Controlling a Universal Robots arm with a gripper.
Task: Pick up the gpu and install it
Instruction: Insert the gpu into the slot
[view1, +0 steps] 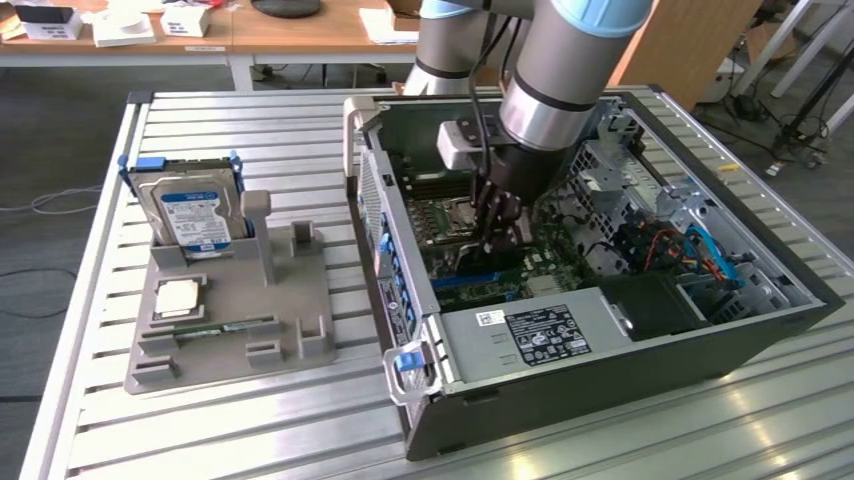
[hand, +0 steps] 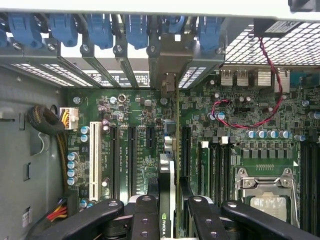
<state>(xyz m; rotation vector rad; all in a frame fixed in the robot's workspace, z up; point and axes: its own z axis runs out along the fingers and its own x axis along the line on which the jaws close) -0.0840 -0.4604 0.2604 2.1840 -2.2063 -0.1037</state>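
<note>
The gpu stands edge-on between my fingers, its silver end bracket up against the rear slot openings of the open computer case. My gripper is shut on the gpu, whose green card edge lines up with a black expansion slot on the motherboard. In the exterior view my gripper reaches down into the case, with the dark card below it just above the board.
Blue slot latches line the case's rear wall. A CPU socket and a red wire lie beside the card. Outside the case, a grey fixture holds a hard drive, a processor and a memory stick.
</note>
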